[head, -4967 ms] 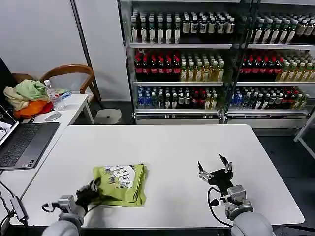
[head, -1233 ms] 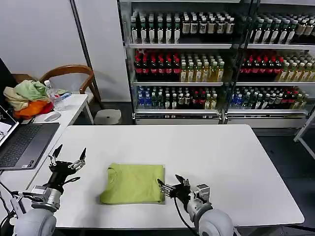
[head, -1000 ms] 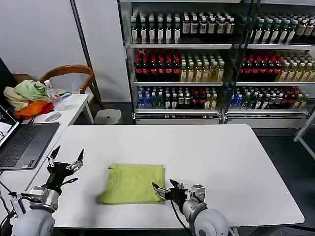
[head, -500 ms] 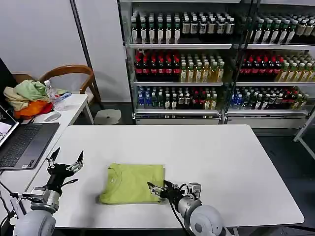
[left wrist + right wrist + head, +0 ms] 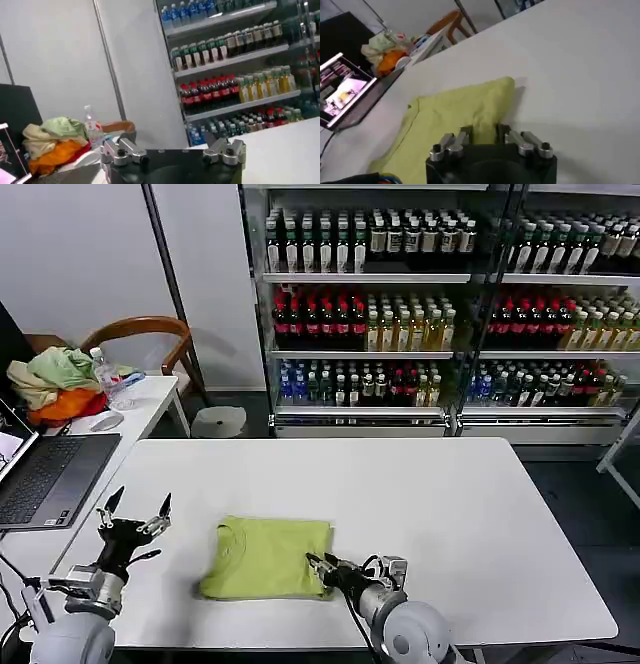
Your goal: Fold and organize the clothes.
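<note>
On the far left, a small side table (image 5: 150, 399) holds a heap of cloth (image 5: 55, 384) in pale green, cream and orange, with a clear water bottle (image 5: 108, 379) beside it. An open laptop (image 5: 45, 474) sits in front of them.

The left gripper (image 5: 135, 517) is held up over the left end of the big white table (image 5: 450, 514). Its two fingers point up and are spread wide apart, with nothing between them. The arm comes up from the bottom left corner and stays off to the side, well apart from the shirt.

Left of the middle on the near side of the table lies the lime green T-shirt (image 5: 268, 557). It is folded into a neat flat square with its ribbed neck at the left end.

The right gripper (image 5: 321, 568) is low, right at the shirt's right edge. Its arm reaches in from the bottom, pointing left toward the shirt. In the right wrist view the fingers (image 5: 466, 134) are pinched close together on the near edge of the T-shirt (image 5: 455, 120), and the cloth bunches up a little there.

Behind the table stand tall shelves (image 5: 440, 304) full of drink bottles, and a wooden chair (image 5: 150, 344) stands by the side table
</note>
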{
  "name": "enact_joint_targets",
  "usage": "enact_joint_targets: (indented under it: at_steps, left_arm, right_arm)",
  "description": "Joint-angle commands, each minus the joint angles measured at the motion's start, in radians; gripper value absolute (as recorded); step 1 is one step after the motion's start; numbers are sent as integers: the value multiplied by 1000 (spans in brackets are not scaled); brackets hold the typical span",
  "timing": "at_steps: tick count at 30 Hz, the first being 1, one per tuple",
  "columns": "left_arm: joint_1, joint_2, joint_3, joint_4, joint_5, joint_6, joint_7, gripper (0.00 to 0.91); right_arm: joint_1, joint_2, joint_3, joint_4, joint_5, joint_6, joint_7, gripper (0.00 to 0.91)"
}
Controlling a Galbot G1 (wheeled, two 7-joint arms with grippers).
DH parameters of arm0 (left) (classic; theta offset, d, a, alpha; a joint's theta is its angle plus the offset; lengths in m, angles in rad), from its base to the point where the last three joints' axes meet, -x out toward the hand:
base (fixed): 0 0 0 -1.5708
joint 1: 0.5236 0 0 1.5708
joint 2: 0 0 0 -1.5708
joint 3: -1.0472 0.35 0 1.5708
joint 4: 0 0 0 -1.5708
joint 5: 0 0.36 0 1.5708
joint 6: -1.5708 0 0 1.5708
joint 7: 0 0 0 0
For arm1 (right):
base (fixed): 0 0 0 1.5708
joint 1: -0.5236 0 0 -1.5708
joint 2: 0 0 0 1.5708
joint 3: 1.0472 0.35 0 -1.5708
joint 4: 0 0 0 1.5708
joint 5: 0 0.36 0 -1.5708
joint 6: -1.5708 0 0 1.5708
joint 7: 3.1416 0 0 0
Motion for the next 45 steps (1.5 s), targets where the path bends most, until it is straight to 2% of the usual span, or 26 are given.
enact_joint_targets:
  at_steps: [1,7,16,29,45]
  left_arm:
    - [1,-1,1,-3,5,2,-1,907]
    - [3,-2,-1,-7,5,3,-3,907]
    - [4,-4,7,-12,4,3,-4,907]
    - [10,-1,19,-26,5,9,-6,907]
    - [5,1,34,-25,7,9,-7,907]
  right_arm:
    - [8,5,0,-13,9,-1,3,0]
    - [12,3,19,-21,-4,11,2,0]
    - [46,-72,93,-8,-39,-4,-37,0]
    - [57,-65,165,-93,-143,71,-61,0]
    - [42,-66,199,-130,-175,102,-72,0]
